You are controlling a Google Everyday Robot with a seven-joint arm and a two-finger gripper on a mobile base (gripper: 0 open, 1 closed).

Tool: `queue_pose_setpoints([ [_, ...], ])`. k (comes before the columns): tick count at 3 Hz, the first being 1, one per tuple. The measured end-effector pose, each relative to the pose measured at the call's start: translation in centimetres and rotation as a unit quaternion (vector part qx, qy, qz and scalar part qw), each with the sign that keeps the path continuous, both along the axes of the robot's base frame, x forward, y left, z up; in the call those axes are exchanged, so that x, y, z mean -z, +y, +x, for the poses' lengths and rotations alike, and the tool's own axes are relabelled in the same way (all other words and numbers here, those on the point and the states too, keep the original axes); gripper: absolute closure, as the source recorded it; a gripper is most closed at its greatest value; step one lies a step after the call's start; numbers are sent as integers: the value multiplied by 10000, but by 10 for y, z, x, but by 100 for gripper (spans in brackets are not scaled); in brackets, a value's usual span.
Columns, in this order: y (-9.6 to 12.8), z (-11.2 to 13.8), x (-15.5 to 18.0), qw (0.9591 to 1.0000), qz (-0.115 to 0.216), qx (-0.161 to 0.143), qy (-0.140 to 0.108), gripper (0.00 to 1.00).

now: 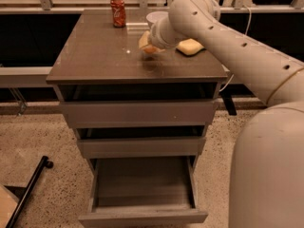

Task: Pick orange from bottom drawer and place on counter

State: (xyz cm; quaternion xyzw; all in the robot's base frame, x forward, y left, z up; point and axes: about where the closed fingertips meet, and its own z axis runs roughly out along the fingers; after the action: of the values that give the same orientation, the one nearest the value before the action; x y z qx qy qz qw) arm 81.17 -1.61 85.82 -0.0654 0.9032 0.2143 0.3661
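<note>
My gripper (147,45) is over the middle of the counter (95,56), at the end of the white arm that reaches in from the right. It is opening around the orange (150,50), a small round fruit between the pale fingers (143,40) just above the counter top. I cannot tell whether the orange touches the surface. The bottom drawer (142,217) is pulled open below, and its grey tray shows nothing inside.
A red soda can (118,11) stands at the counter's back left. A white bowl (155,17) sits at the back, partly hidden by the arm. A yellow sponge (190,46) lies right of the gripper. The two upper drawers (137,113) are partly open. A black pole (28,189) lies on the floor at left.
</note>
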Motion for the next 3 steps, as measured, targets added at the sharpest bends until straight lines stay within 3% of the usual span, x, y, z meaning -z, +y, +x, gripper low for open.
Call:
queue_pose_setpoints([
  [1,27,19,4,9996,-184,-151,-152,58],
  [2,47,31,13,9974,-607,-210,-324,26],
  [3,49,36,23,9949,-924,-145,-365,3],
])
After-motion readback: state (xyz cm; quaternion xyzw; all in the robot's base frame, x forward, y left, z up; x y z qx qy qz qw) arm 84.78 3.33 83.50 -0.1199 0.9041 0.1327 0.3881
